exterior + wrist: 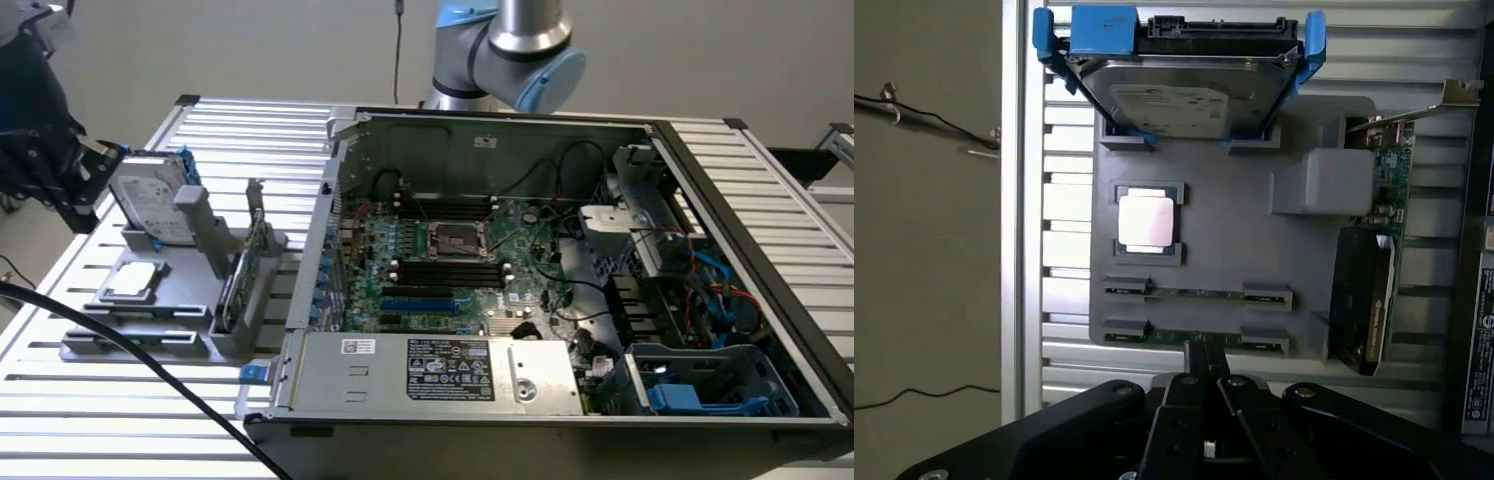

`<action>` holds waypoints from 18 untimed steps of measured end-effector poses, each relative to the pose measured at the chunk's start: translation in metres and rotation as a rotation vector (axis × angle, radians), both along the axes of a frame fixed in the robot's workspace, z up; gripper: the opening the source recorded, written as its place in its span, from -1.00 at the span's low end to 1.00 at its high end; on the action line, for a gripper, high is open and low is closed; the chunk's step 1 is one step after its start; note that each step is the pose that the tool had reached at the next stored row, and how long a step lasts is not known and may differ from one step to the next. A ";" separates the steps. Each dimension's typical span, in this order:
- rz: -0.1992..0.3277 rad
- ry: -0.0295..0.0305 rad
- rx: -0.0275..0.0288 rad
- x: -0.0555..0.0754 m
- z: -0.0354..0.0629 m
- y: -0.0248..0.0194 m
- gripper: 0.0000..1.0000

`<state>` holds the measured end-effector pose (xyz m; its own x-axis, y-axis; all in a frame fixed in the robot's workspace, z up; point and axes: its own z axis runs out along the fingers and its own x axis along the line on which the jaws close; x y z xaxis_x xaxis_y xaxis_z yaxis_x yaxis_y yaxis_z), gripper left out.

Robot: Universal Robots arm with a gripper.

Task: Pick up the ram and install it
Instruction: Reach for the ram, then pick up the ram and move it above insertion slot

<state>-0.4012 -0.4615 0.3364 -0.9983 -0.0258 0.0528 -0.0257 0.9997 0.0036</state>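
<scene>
Two sticks (1194, 293) wait in the grey holder (1254, 250); the gripper (1200, 350) hangs above, clenched on nothing.
The ram (1166, 337), the nearer stick, stands edge-up beside the open case (507, 122); best to spread wide, centre lengthwise, descend straight.

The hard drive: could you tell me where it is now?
The hard drive leans in the grey holder at the exterior view's left, behind the processor chip, beside the computer case.

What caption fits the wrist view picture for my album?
Gripper near the ram in a gray holder, alongside a processor chip and blue-railed hard drive.
</scene>
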 end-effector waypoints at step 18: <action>0.000 -0.0498 0.0013 -0.014 -0.0079 -0.0070 -0.79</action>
<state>-0.4153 -0.4685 0.3285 -0.9997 -0.0258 0.0030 -0.0258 0.9997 0.0036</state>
